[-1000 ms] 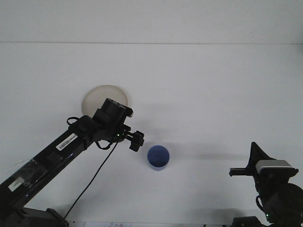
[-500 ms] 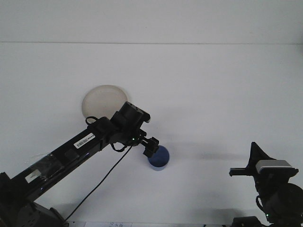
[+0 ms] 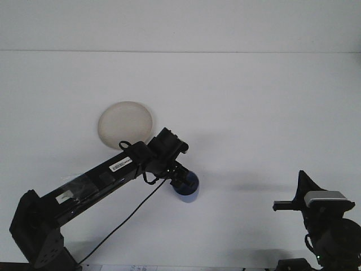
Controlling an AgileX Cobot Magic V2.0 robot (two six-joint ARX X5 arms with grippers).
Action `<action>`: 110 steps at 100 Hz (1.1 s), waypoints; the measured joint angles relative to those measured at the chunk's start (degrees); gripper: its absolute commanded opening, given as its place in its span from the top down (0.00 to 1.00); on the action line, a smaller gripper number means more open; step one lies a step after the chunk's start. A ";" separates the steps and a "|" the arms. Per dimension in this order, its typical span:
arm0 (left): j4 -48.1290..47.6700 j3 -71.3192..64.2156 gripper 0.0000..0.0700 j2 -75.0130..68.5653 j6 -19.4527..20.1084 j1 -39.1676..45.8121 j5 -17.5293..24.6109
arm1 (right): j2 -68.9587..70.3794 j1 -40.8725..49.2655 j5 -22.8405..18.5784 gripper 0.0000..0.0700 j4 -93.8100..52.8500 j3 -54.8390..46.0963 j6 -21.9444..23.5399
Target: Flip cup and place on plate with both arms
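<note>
Right now the left gripper (image 3: 181, 178) sits over the rim of the blue cup (image 3: 186, 189), hiding whether its claw is apart or clamped; that cannot be told. From the cup, the plate (image 3: 125, 124) lies near, toward ten o'clock. A shallow bite on the rim could let the cup tip or slide away across the table (image 3: 254, 101). At four o'clock the right gripper (image 3: 290, 204) waits, well apart.
</note>
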 measured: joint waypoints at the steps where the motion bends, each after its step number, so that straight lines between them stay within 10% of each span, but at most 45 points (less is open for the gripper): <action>1: -0.24 0.11 0.99 0.00 0.00 -0.02 0.00 | 0.00 0.00 0.00 1.00 0.02 0.00 0.00; 62: -7.52 19.02 0.99 -0.20 3.65 23.30 -19.19 | 0.00 0.00 0.00 1.00 0.02 0.00 0.00; 110: -7.52 19.02 0.98 5.66 2.95 31.85 -19.80 | 0.00 0.00 0.00 1.00 0.02 0.00 0.00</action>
